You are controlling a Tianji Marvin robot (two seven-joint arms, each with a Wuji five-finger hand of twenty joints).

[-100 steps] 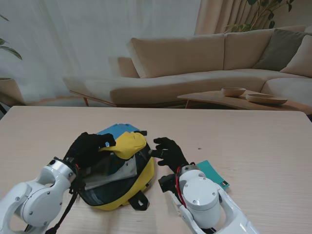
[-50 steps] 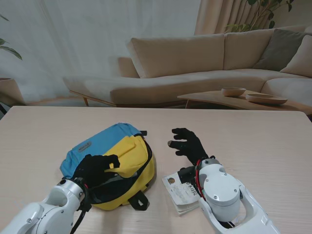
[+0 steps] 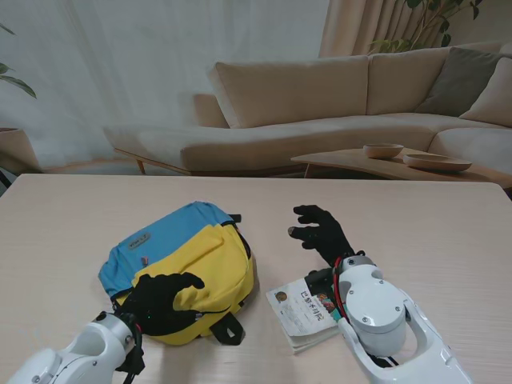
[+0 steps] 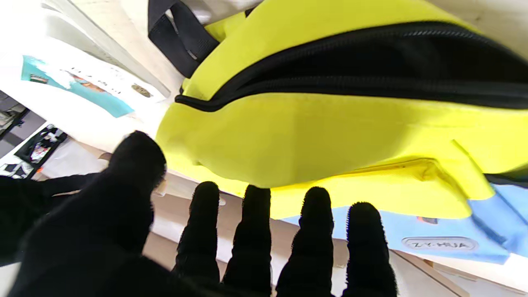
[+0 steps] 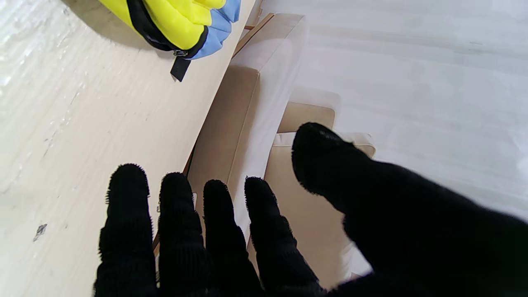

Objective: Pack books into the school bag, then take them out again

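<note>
Right now the school bag (image 3: 186,268) lies flat on the bench (image 3: 416,216), left of centre and close to the near edge, its blue panel farther from me and its yellow front nearer. A book (image 3: 302,314) lies just to the right of it, also close to the near edge, partly hidden under the right forearm. The left hand (image 3: 162,303) hovers over the bag's near yellow edge with its fingers (image 4: 255,231) apart and clamped on nothing; whether they touch the fabric I cannot tell. The right hand (image 3: 321,234) hangs over bare bench beyond the book, fingers (image 5: 177,222) spread and empty.

Several things could go wrong from here. The book sits near the bench's near edge and right by the right forearm, so a careless sweep of that arm could push it off or skew it away from the bag. The bag looks soft and slack; in the left wrist view the black zip is undone and the mouth gapes, showing the dark inside, and I cannot tell whether the mouth is open enough. If the left hand does not hold the flap up, a book slid towards the bag would likely butt against the fabric and shove the whole bag along the bench instead of going in. The thin book may also be hard to lift flat from the surface: the fingers could slip over its cover or fan the pages. The loose black strap (image 3: 226,330) near the bag's near right corner could snag a finger.
</note>
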